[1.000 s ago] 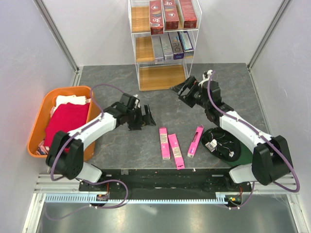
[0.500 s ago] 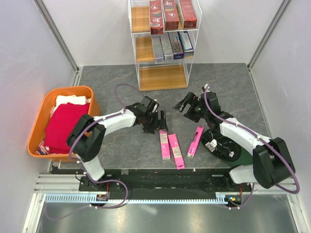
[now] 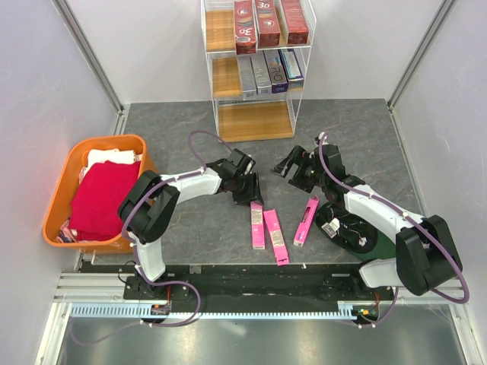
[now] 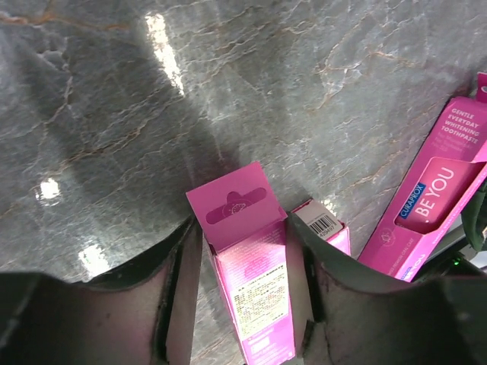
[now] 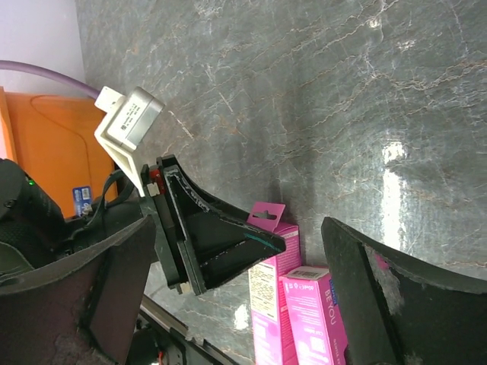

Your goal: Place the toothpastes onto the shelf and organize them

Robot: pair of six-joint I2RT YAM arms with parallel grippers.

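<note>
- Our left gripper [image 4: 242, 251] straddles a pink toothpaste box [image 4: 247, 258] at lower centre, jaws apart; contact unclear.
- Our right gripper [image 3: 293, 163] hangs wide and empty, right of centre.
- The shelf [image 3: 255, 122] at top centre holds several boxes.

Pink toothpaste boxes [image 3: 266, 228]; grey veined table [image 3: 190, 220]; orange tub [image 3: 57, 198]; red cloth [image 3: 99, 194].
</note>
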